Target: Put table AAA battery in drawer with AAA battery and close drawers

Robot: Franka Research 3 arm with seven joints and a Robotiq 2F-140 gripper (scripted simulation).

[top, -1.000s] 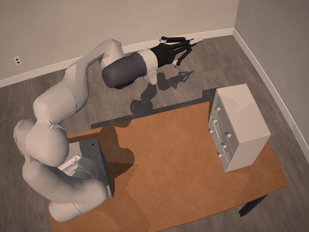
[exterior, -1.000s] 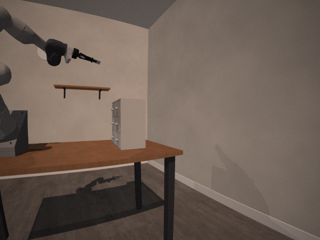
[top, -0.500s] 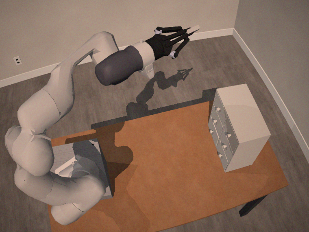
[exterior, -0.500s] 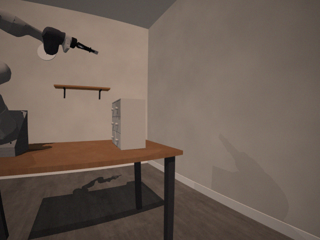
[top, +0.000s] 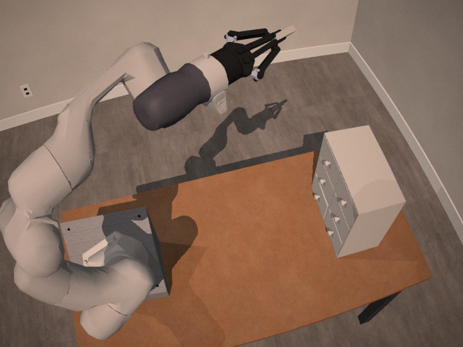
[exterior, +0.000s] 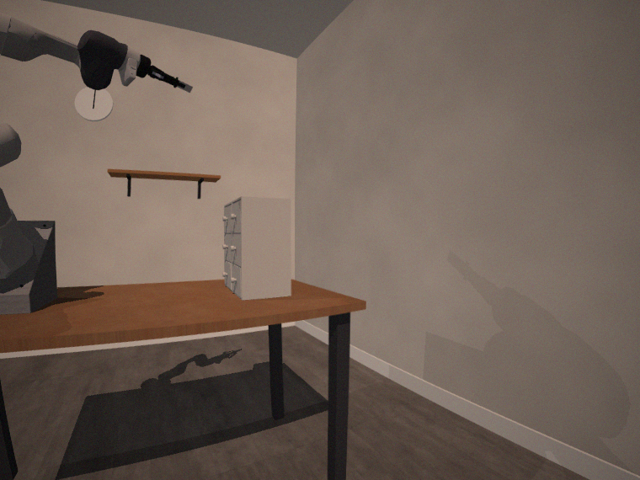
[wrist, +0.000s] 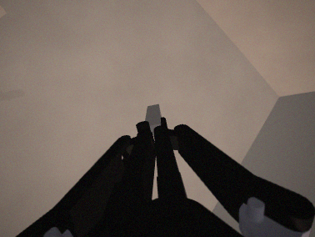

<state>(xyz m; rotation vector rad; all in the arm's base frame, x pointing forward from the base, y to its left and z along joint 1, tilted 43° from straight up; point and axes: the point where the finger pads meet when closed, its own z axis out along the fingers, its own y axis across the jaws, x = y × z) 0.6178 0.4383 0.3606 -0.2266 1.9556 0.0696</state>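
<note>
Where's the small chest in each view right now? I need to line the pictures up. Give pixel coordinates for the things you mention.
Top: small chest [top: 364,162] [exterior: 266,248], right of centre, knobs facing left.
Exterior: left of centre, on the table [top: 254,224] [exterior: 155,307].
Wrist: not in it.
Shared landmark: the pale tip [top: 287,31] [exterior: 187,88] [wrist: 153,114] at the end of the jaws.
</note>
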